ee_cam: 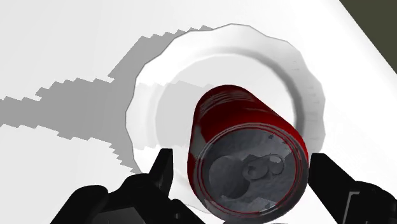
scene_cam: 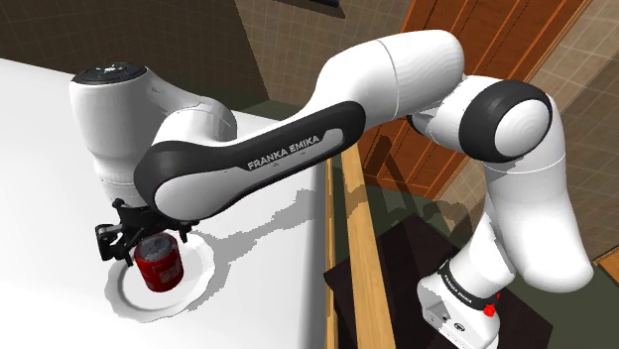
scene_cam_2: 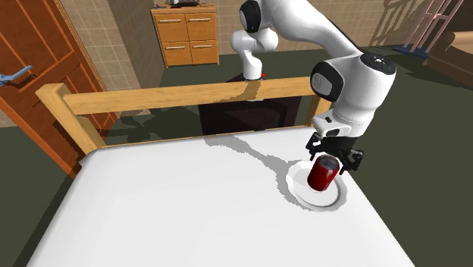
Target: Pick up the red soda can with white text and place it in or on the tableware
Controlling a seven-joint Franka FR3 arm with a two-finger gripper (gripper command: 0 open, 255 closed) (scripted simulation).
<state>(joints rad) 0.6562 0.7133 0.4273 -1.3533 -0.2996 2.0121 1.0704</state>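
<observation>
1. Plainly, the black gripper (ee_cam: 245,168) has its fingers (ee_cam: 162,175) spread to either side of the top of the red soda can (ee_cam: 245,133); a thin strip of white shows between one finger and the can, so it is not pinched
2. From the shoulder view, the can (scene_cam: 159,266) sits tilted inside the white plate (scene_cam: 124,292), directly below the gripper (scene_cam: 139,243)
3. From the second exterior view, the can (scene_cam_2: 324,173) leans on the plate (scene_cam_2: 333,201), with the gripper (scene_cam_2: 333,155) just above its top
4. That plate lies on the white table (scene_cam_2: 167,205), near the table's right edge in this view
5. A wooden rail (scene_cam_2: 167,95) runs along the table's far side, and a wooden dresser (scene_cam_2: 186,34) stands beyond it
</observation>
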